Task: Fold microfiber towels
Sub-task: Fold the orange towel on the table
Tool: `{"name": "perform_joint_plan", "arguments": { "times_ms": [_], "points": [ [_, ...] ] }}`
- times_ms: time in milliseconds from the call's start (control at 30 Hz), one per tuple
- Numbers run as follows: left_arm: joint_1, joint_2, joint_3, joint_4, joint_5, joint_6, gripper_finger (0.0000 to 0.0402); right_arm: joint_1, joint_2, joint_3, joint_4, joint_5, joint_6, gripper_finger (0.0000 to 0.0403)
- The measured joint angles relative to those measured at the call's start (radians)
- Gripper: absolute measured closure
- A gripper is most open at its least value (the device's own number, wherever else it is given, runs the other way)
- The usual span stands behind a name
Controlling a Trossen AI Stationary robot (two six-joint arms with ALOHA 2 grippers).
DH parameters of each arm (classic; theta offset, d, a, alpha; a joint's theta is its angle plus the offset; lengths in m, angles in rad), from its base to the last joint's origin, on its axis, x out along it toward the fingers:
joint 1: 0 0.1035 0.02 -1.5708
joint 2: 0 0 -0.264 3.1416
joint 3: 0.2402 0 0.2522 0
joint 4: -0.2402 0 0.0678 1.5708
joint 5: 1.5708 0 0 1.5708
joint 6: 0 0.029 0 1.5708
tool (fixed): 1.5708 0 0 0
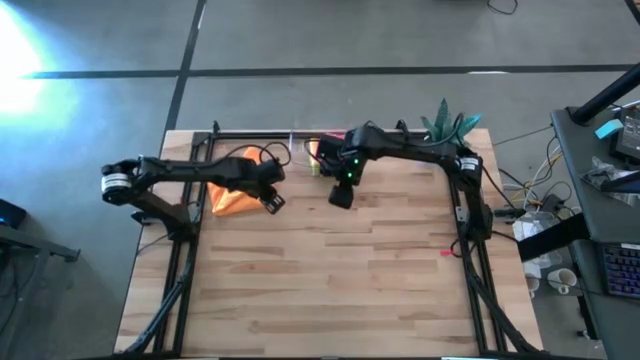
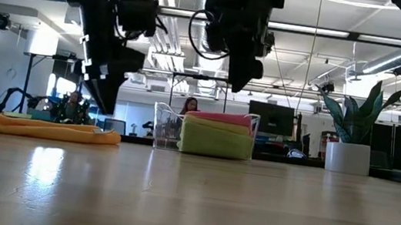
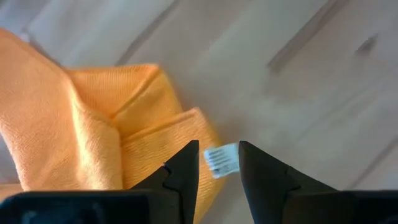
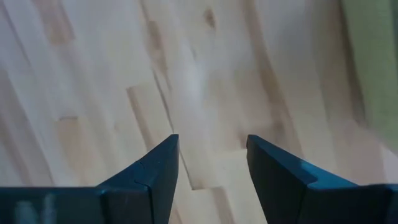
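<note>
Two dark arms hang above a wooden table (image 1: 330,280) in an open workshop. Left of centre in the overhead frame, the left gripper (image 1: 272,201) is raised over the folded orange towel (image 1: 232,196); its wrist camera shows its fingers parted by a narrow gap with nothing between them, directly above the cloth's corner and its small white tag (image 3: 222,160). The right gripper (image 1: 341,196), at centre frame, is also lifted clear of the wood, its fingers partly open and empty over bare boards.

The risk lies at that corner: a pinch there may catch only the top layer or the tag, and a lift would then pull the fold open. The right arm, reaching for the next cloth in the clear plastic bin (image 2: 161,127) at the table's far edge, could drag out two towels at once or nudge the bin.

Count: two arms, two grippers, one orange towel on the table, and in the bin a pink towel (image 2: 217,118) atop one lime green towel (image 2: 216,140) visible; any others are hidden. One potted plant (image 2: 352,126) stands at right.
</note>
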Motion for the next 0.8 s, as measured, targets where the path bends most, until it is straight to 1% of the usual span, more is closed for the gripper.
{"name": "perform_joint_plan", "arguments": {
  "times_ms": [200,267,367,600,733,800],
  "points": [
    [-0.049,0.014,0.037,0.008,-0.100,-0.097,0.0304,0.021,0.000,0.000,0.003,0.001,-0.042,0.0225],
    [-0.052,0.031,0.037,0.016,-0.112,-0.102,0.0304,0.020,0.000,0.000,0.004,0.002,-0.068,0.0225],
    [-0.053,0.071,0.036,0.036,-0.121,-0.168,0.0304,0.017,0.000,0.000,0.004,0.003,-0.104,0.0225],
    [-0.053,0.181,0.036,0.060,-0.147,-0.229,0.0304,0.011,0.000,-0.001,0.001,0.003,-0.198,0.0225],
    [-0.054,0.208,0.036,0.060,-0.151,-0.236,0.0304,0.009,0.000,-0.001,0.001,0.002,-0.243,0.0225],
    [-0.055,0.208,0.036,0.061,-0.174,-0.263,0.0304,0.007,0.000,-0.001,0.001,0.002,-0.263,0.0225]
  ]
}}
